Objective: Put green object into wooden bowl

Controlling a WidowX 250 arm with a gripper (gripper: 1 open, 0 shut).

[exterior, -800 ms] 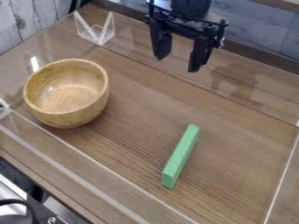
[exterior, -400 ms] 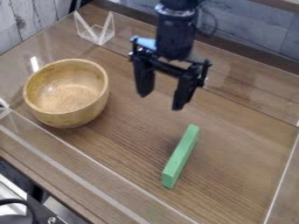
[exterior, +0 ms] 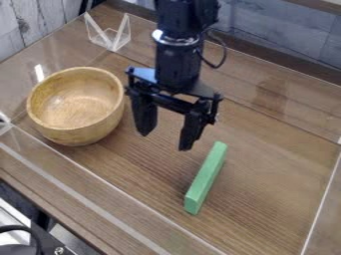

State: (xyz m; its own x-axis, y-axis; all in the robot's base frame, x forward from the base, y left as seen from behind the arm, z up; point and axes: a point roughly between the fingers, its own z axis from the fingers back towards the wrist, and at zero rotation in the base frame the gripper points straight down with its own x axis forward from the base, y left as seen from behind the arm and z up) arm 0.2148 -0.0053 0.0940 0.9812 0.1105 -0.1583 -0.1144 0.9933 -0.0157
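The green object [exterior: 206,177] is a long flat bright-green block lying on the wooden table, right of centre toward the front. The wooden bowl [exterior: 76,105] sits at the left, round, light tan and empty. My gripper [exterior: 167,129] hangs between them, pointing down, open, with nothing between its dark fingers [exterior: 190,131]. Its fingertips are a little above and to the left of the block's far end, and just right of the bowl's rim.
Clear acrylic walls [exterior: 160,214] ring the table, with a low front edge and a right side panel [exterior: 324,204]. A small clear plastic stand [exterior: 107,35] is at the back left.
My gripper has come from the back of the table forward and down to the left, ending between bowl and block. It stayed open. Block and bowl have not moved.
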